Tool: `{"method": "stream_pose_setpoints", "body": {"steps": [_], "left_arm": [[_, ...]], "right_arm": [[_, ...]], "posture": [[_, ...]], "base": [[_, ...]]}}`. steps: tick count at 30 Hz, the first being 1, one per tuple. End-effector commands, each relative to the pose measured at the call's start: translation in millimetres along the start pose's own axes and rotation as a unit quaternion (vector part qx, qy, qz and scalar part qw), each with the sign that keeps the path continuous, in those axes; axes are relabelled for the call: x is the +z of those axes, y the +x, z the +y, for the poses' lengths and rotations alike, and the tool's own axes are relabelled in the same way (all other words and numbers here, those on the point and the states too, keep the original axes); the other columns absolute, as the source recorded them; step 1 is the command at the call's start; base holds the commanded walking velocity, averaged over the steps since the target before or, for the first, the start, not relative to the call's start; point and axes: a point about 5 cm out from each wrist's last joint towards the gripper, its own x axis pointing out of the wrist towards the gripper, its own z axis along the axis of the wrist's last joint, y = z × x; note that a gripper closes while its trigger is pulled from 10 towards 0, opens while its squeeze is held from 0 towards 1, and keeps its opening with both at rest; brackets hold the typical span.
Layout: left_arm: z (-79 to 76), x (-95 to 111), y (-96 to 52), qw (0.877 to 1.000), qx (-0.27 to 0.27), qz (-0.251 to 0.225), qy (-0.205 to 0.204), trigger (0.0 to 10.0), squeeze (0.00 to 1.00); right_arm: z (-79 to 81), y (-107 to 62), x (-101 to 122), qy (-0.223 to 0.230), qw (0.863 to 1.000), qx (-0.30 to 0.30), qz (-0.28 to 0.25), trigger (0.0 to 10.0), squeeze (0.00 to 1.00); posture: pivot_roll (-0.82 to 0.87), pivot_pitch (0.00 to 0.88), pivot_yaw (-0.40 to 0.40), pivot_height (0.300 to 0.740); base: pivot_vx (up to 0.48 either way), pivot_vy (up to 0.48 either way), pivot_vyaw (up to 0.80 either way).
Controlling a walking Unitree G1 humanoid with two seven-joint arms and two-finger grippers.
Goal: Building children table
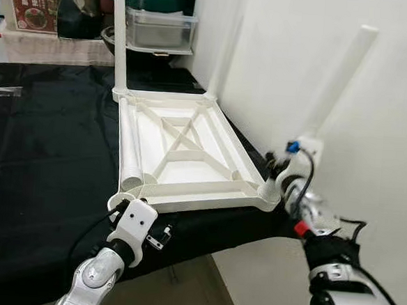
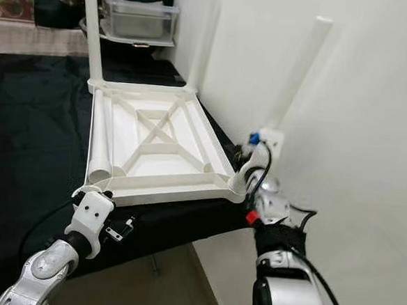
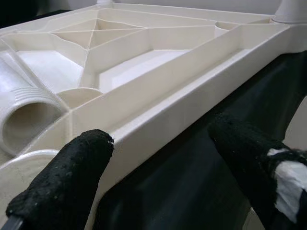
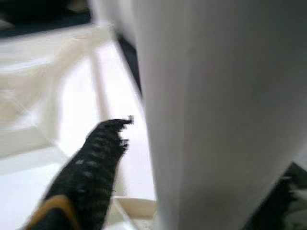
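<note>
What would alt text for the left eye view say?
An upturned white tabletop lies on a black cloth. The right claw is open around a leg at its near corner, and the left claw sits open at the other near corner.

Both silver arms reach forward, the left gripper (image 3: pixel 158 172) with fingers spread, the right gripper (image 4: pixel 158 158) with fingers open around something white.

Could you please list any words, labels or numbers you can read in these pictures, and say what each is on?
None can be read.
Red sign behind the black cloth: pale characters and a picture of a dish, too small and blurred to read.
White tabletop, its legs and the clear bin: no print visible.
</note>
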Motion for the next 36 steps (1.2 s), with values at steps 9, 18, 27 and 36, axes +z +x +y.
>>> {"method": "stream_pose_setpoints", "body": {"steps": [9,18,27,36], "left_arm": [[-2.7,1,2.5,1.0,-0.008,-0.001,0.004,10.0,0.0],[-2.7,2,2.7,1.0,-0.008,-0.003,0.004,10.0,0.0],[-1.9,2,1.6,1.0,-0.009,-0.002,0.005,10.0,0.0],[-2.2,2,3.5,1.0,-0.01,-0.002,0.005,10.0,0.0]], "right_arm": [[53.8,-30.8,16,-0.028,0.944,0.328,-0.034,10.0,0.0],[43.5,-21.4,2,-0.06,0.956,0.287,-0.014,0.0,0.0],[-15.6,-5.7,-30,-0.059,0.994,-0.015,0.096,0.0,0.0],[21.3,-7.4,-27,-0.039,0.995,0.021,0.088,10.0,0.0]], "posture": [[0.05,0.0,-0.141,0.74],[0.06,0.0,-0.145,0.74],[0.06,0.0,-0.142,0.74],[0.06,0.0,-0.144,0.74]], "base": [[0.0,0.0,0.0],[0.0,0.0,0.0],[0.0,0.0,0.0],[0.0,0.0,0.0]]}}
